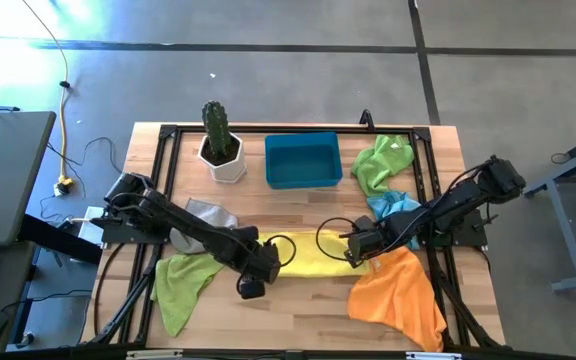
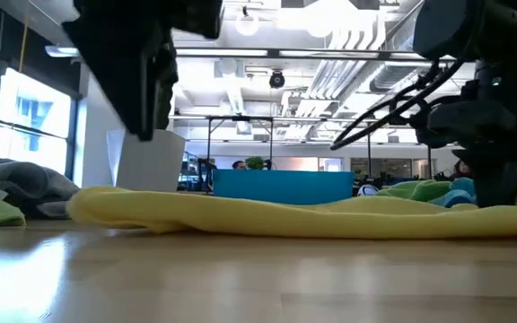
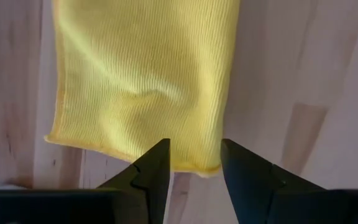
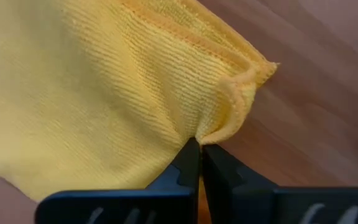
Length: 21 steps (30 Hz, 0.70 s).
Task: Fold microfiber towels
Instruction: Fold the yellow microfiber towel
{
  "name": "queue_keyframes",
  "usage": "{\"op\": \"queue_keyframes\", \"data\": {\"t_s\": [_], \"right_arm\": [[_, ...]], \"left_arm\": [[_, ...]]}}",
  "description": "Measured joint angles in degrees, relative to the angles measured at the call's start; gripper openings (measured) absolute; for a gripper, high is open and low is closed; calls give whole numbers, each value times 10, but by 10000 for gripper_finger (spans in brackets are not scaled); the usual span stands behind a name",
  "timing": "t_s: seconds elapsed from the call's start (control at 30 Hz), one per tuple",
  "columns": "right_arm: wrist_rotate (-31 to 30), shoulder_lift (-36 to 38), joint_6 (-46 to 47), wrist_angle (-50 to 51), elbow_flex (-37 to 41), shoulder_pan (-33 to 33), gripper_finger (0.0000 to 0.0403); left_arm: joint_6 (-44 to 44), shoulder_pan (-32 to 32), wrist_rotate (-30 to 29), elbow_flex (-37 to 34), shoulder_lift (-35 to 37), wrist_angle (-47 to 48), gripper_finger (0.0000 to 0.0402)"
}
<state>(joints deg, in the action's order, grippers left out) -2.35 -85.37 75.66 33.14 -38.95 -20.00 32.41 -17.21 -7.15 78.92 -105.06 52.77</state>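
Lying flat between the two grippers, the yellow towel (image 1: pixel 303 255) stretches across the wooden table (image 1: pixel 298 310). Right gripper (image 4: pixel 199 146) is closed on the yellow towel, pinching a bunched corner at its fingertips; cloth puckers just ahead of the pinch. Left gripper (image 3: pixel 194 155) stands open over the opposite end, one hemmed edge lying just ahead of its spread fingers (image 3: pixel 151 171), nothing between them. Orange towel (image 1: pixel 403 295) lies just beside the right gripper, light blue towel (image 1: pixel 393 207) close behind that arm, a lime green towel (image 1: pixel 380 160) farther out. Second lime green towel (image 1: pixel 180 280) and grey towel (image 1: pixel 203 218) lie beside the left arm. Blue bin (image 1: pixel 303 160) and potted cactus (image 1: pixel 218 140) sit beyond both grippers
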Motion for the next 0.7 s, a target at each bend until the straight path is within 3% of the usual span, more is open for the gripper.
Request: {"op": "queue_keyframes", "data": {"t_s": [0.37,0.7], "right_arm": [[11,-1,-69,258,-93,1,0],[26,-1,-91,312,-160,1,0]], "left_arm": [[8,4,2,56,0,13,131],[12,4,26,79,0,16,131]]}}
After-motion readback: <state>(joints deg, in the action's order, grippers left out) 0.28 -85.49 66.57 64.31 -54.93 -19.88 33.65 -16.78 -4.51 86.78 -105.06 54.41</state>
